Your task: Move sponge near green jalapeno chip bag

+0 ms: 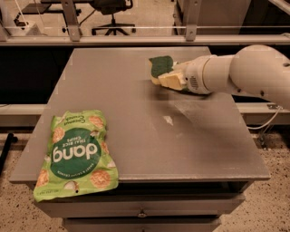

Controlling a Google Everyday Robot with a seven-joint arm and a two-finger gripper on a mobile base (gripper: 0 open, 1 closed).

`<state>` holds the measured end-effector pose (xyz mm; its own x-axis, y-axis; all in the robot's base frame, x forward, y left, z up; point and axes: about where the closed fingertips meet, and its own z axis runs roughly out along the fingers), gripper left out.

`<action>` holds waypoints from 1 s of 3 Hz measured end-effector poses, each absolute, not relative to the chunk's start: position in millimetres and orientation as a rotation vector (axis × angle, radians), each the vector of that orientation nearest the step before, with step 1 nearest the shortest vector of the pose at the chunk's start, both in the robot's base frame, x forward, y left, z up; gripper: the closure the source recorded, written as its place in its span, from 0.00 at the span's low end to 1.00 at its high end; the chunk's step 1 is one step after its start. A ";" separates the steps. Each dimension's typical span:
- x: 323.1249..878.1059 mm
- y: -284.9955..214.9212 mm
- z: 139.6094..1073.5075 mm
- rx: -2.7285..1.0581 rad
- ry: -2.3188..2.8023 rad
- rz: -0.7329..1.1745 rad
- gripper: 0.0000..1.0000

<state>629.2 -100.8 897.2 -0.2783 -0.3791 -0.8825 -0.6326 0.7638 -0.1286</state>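
The sponge [160,66], with a dark green top and pale yellow base, is at the far middle of the grey table [136,122]. My gripper [164,79] reaches in from the right on a white arm and is shut on the sponge, holding it at or just above the tabletop. The cream fingers [168,81] cover the sponge's right side. The small dark green jalapeno chip bag is mostly hidden behind my gripper.
A large light-green "dang" rice chips bag [75,155] lies flat at the table's front left corner, overhanging the edge. A rail and an office chair [111,13] stand behind the table. Drawers sit below the tabletop.
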 end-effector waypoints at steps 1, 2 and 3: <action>638.2 -73.1 897.8 -0.882 1.885 0.325 1.00; 647.9 -50.9 881.8 -0.954 1.902 0.365 1.00; 652.9 -40.6 863.8 -0.984 1.928 0.391 1.00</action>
<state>652.9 -40.6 863.8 -0.2705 -0.4787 -0.8352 -0.7664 0.6321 -0.1141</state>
